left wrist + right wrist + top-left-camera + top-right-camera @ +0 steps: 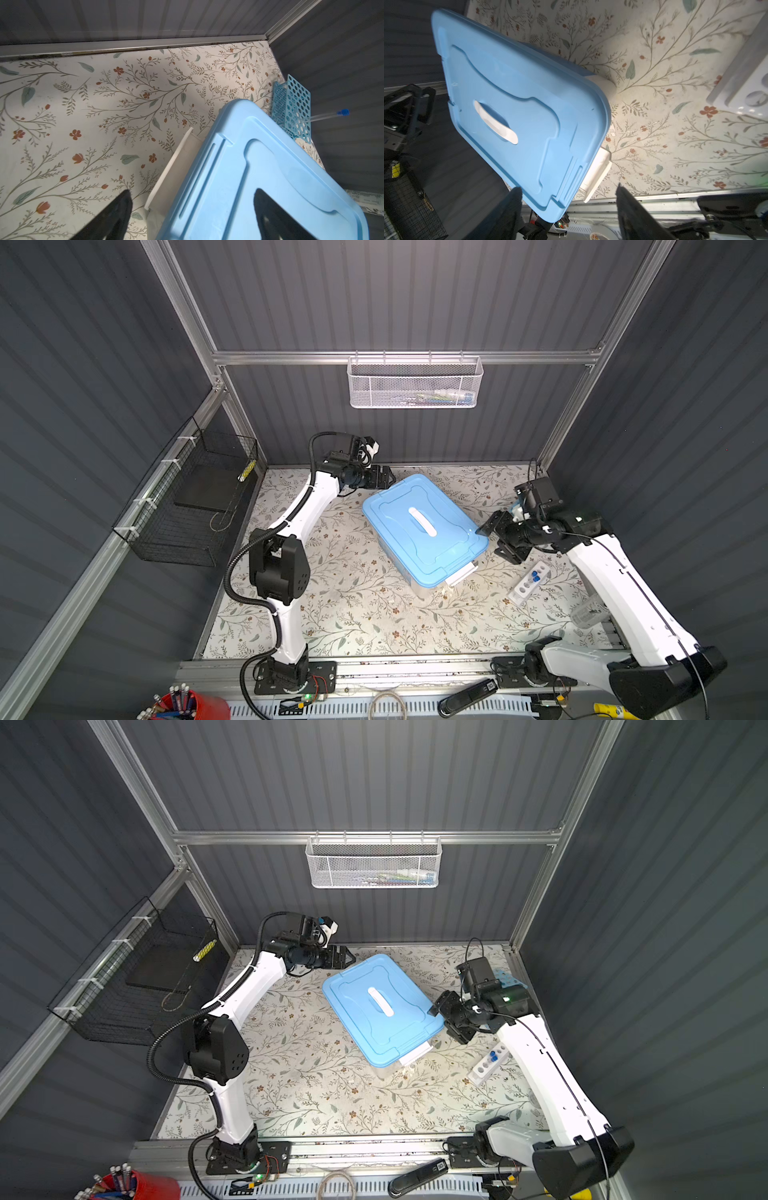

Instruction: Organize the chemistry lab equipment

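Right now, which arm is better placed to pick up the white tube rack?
Right: the white tube rack lies near the right gripper; the left gripper is across the blue-lidded tub.

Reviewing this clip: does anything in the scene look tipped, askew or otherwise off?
No. The sky-blue many-holed plastic rack stands upright in the far right corner of the table, and a slim clear blue-capped test tube stands upright in it.

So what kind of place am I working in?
Probably an enclosed robot test cell: grey panel walls on an aluminium frame, floral tabletop, two arms bolted to the front rail.
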Controlling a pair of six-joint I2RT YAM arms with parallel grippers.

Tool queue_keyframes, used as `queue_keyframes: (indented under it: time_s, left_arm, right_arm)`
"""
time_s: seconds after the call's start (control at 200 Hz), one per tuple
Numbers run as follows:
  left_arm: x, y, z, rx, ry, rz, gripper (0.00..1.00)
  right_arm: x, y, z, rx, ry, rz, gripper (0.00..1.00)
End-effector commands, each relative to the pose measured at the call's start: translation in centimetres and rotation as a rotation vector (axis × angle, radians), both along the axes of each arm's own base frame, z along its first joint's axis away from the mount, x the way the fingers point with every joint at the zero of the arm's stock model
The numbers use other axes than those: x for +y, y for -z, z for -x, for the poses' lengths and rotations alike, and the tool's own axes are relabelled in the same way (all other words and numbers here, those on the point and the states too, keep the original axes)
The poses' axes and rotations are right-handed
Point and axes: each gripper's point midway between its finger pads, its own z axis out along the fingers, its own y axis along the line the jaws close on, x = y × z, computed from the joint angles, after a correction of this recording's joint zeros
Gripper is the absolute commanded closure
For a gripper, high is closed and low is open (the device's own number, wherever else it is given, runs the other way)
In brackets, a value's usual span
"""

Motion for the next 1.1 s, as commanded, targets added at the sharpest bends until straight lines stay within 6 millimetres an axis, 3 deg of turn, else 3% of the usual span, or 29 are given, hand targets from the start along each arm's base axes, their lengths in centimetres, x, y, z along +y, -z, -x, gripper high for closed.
queue_keyframes:
  time_s: [0.0,0.185,0.505,0.76,0.961,1.096]
  left_arm:
    - [-0.8,-0.3,0.2,0.0,0.05,0.045,0.1]
    - [-1.2,0.5,1.4,0.038,0.058,0.067,0.12]
    - [-1.6,2.0,3.7,0.1,0.058,0.093,0.13]
    - [-0.5,2.6,5.3,0.14,0.019,0.061,0.14]
    - [1.1,4.4,6.8,0.184,-0.032,0.016,0.15]
    - [1.8,4.8,7.8,0.212,-0.057,0.009,0.15]
  right_arm:
    - [1.1,1.5,-0.5,0.03,0.027,-0.056,0.28]
    - [2.8,3.1,-1.4,0.048,0.005,-0.131,0.29]
    - [3.4,4.5,-4.4,0.079,-0.042,-0.137,0.3]
    - [2.0,4.2,-9.1,0.074,-0.143,-0.107,0.32]
    - [3.1,4.7,-12.3,0.061,-0.278,-0.094,0.34]
    - [2.9,6.0,-13.6,0.091,-0.411,0.004,0.33]
